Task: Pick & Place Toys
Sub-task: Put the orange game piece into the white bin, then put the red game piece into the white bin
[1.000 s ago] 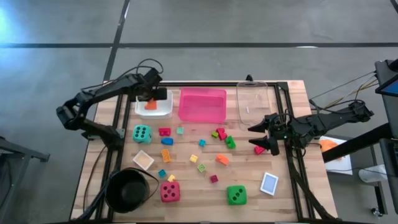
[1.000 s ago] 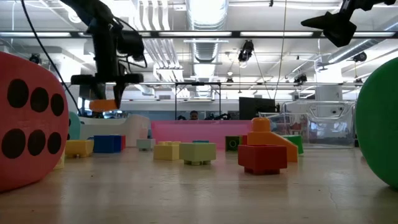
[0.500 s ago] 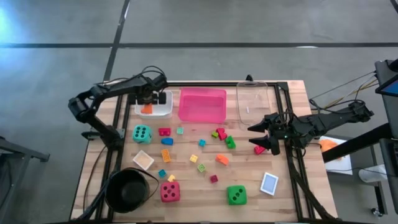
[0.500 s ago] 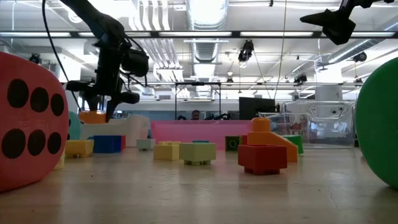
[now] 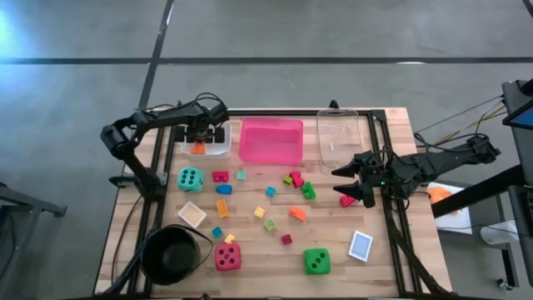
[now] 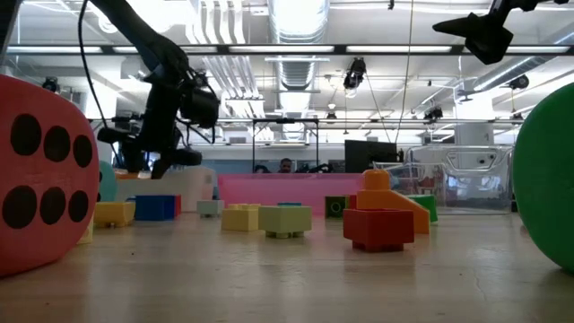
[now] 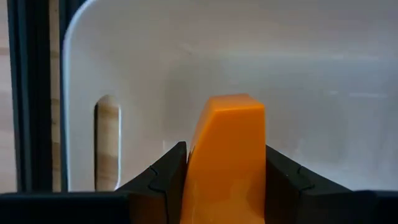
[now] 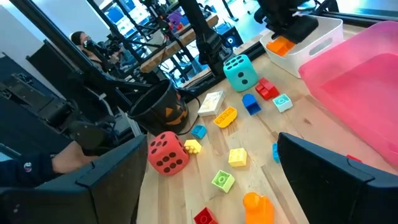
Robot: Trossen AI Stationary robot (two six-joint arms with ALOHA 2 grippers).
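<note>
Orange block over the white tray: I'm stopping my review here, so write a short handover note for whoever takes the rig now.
Left gripper: fingers shut on the orange block, down over the white tray, not yet released.
Right gripper: fingers open, holding nothing, above the table's right side beside a red block.
Pink tray and clear tray: no toys visible inside.
Done: nothing placed yet that I can confirm.
Left: drop the orange block; then the loose small blocks mid-table, the teal die, red die, green die and two cards.
</note>
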